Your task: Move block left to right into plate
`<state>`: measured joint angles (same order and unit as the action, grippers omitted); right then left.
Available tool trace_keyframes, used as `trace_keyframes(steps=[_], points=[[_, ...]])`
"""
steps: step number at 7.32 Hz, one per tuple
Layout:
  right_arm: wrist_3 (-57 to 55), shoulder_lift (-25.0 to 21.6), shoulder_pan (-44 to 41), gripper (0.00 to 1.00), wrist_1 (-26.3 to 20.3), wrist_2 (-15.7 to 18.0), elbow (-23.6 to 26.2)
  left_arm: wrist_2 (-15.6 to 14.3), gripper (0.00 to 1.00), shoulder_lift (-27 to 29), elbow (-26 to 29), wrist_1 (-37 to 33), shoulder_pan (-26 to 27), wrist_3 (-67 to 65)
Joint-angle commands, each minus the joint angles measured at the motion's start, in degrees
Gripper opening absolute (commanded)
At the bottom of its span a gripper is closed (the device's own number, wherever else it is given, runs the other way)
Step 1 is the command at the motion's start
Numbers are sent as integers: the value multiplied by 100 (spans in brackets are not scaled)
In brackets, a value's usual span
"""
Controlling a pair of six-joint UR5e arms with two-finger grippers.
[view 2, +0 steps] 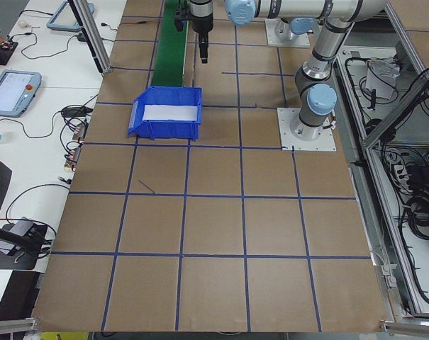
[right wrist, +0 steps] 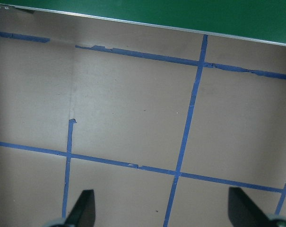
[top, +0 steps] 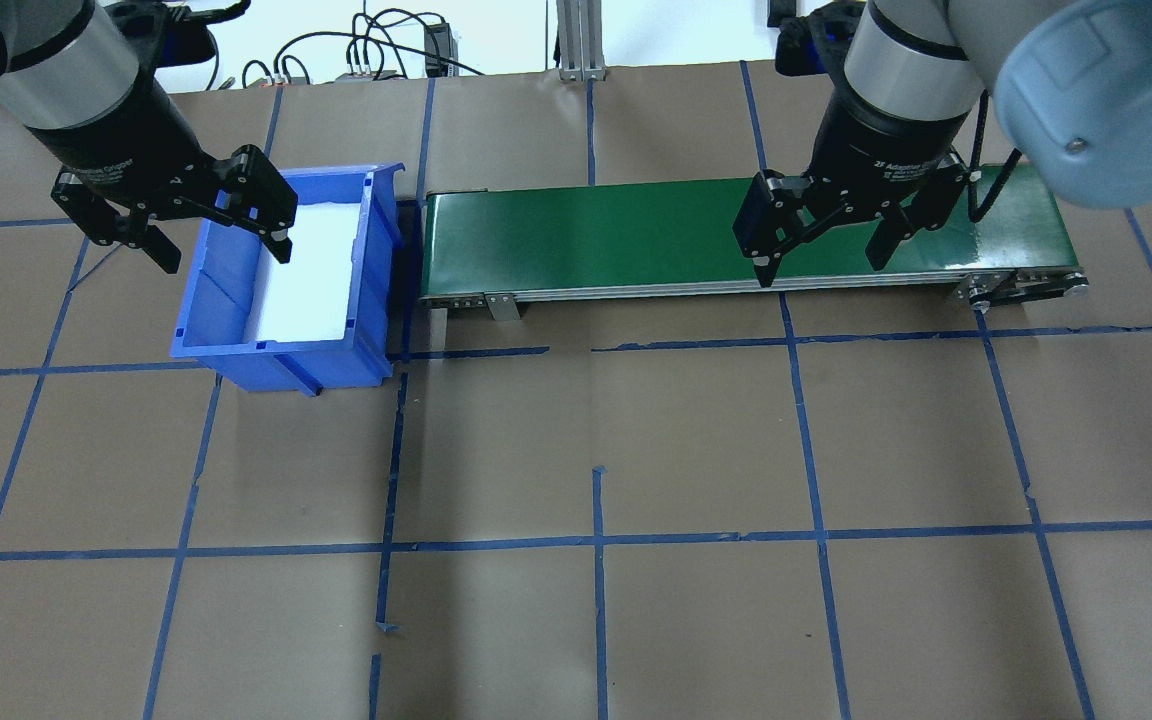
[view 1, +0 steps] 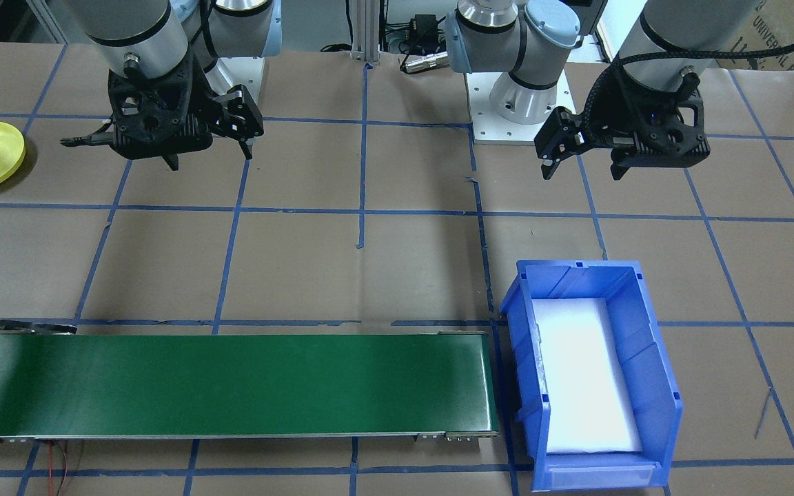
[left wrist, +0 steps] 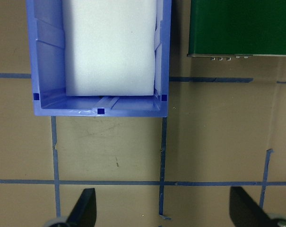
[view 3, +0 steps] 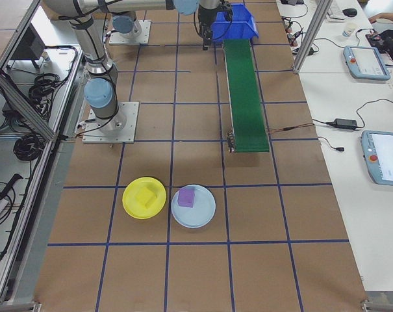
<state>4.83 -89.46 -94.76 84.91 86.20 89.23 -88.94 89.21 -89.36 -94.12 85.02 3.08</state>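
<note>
Yellow block (view 3: pixel 145 195) sits in the yellow plate (view 3: pixel 132 207) at the table's right end; a purple block (view 3: pixel 186 197) sits in the pale blue plate (view 3: pixel 204 218) just beside it, at 3 o'clock of the yellow one in the right-side view. Blue bin (top: pixel 226 320) shows only a white foam liner (top: pixel 311 270); green conveyor (top: pixel 636 225) surface is bare. Judgement: no block remains at the source, so the transfer appears complete or is awaiting a new block.

Left gripper (top: pixel 223 245): jaws spread wide, nothing held, hovering at approx. 9 o'clock of the bin's rim in the overhead view. Right gripper (top: pixel 821 258): jaws likewise wide apart, empty, hovering over bare table, short of the conveyor.

Procedure for the step in hand (judged):
- Confirm via left wrist cam that the bin holds no block before descending.
- If a block appears, centre fingers either side of it, keep clear of bin walls, close squarely on flat faces.
- Place on belt mid-width, not at an edge.
- Right arm: take the block at the belt end, lower to the plate interior, release low to avoid bounce.
</note>
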Motion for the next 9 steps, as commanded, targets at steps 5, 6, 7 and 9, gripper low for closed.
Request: trace_keyframes(steps=[5, 6, 7, 9], points=[[-18, 7, 1, 100, -18, 54, 24, 35, 100, 0, -12, 7, -12, -9], [0, 7, 36, 100, -18, 446, 33, 35, 100, 0, -12, 7, -3, 0], [-9, 16, 62, 100, -18, 528, 33, 35, 100, 0, -12, 7, -3, -9], [-88, 16, 89, 100, 87, 591, 24, 35, 100, 0, -12, 7, -20, 0]])
